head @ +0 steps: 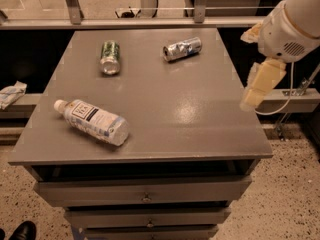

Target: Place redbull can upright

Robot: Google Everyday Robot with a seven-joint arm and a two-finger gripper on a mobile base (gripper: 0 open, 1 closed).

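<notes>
The redbull can [182,49] is slim, silver and blue with crinkled sides. It lies on its side at the far right of the grey table top [170,109]. My gripper [257,84] hangs off the table's right edge on a white arm, nearer to me than the can and to its right. It is well apart from the can and holds nothing that I can see.
A green can [110,57] lies on its side at the far left. A clear plastic bottle with a white cap [92,121] lies on its side at the front left. Drawers [145,196] sit below the top. A rail [150,21] runs behind the table.
</notes>
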